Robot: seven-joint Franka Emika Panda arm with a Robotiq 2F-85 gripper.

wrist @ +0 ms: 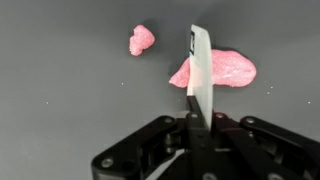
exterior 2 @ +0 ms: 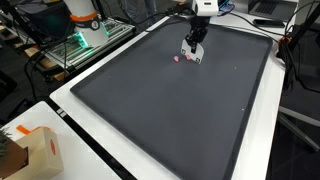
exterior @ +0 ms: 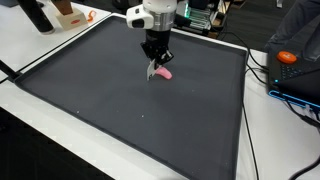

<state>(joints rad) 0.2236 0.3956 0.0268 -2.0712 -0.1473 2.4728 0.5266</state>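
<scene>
The fingers (wrist: 218,123) are clamped together on a thin white blade (wrist: 200,65), which stands edge-on and sticks straight out ahead of them. In the wrist view the blade crosses the left end of the big lump (wrist: 232,68) of pink putty. Whether its edge is already pressed into the putty or only just over it, I cannot tell. The small lump (wrist: 141,40) lies apart, on the other side of the blade. Both lumps rest on the dark mat (exterior: 120,110) that covers most of the worktop (exterior: 30,140), toward its far side under the arm in both exterior views.

The work in hand looks like cutting the putty. To do it well, I would keep the blade upright and square to the lump and press straight down until it meets the mat. A twist or sideways drag would likely smear the soft putty or push it along rather than part it. The grip should stay firm so that the blade does not tilt between the fingers.

No container stands near the putty. A cardboard box (exterior 2: 35,152) sits at a worktop corner, well apart, and its contents do not show
</scene>
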